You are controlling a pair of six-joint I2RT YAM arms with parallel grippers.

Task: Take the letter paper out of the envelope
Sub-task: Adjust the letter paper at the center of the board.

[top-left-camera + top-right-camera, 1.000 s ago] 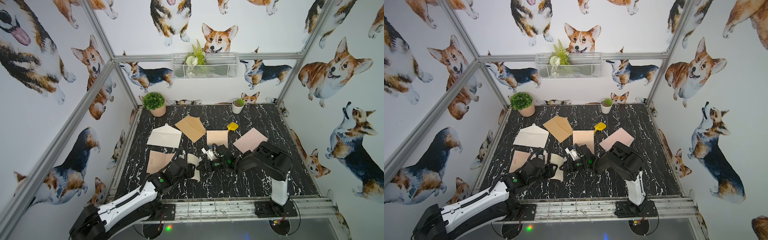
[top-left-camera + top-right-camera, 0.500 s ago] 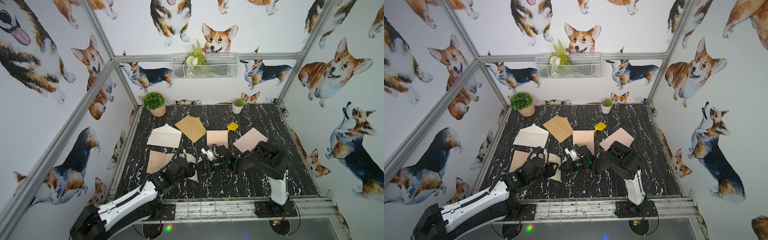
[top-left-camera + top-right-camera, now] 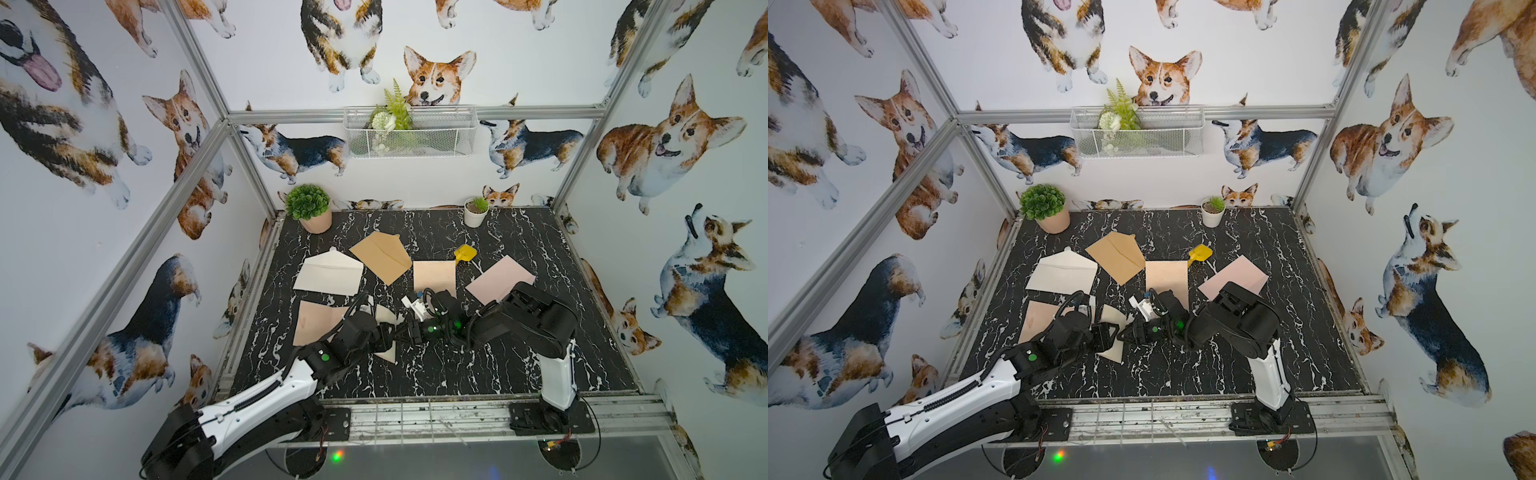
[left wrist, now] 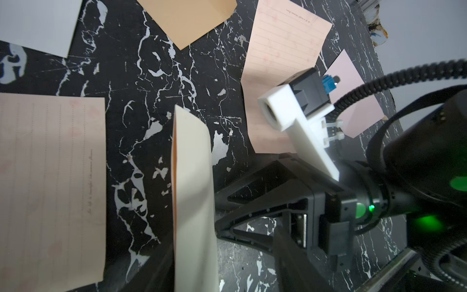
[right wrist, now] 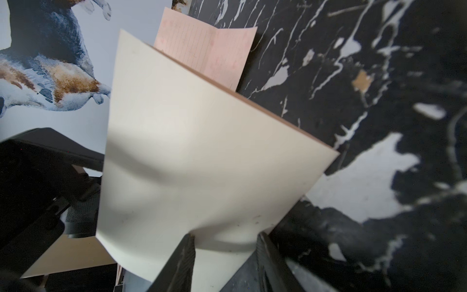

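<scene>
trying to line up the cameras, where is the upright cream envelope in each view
In a top view: envelope at front centre, partly hidden.
In a top view: same spot.
Left wrist: seen edge-on, mid-frame.
Right wrist: its broad face fills mid-frame.
Shared landmark: the black marble table.

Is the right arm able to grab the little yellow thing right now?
Probably not yet: the right gripper points away, with the cream envelope between its fingers. The yellow thing lies uncovered farther back, beyond the peach sheet.
</scene>
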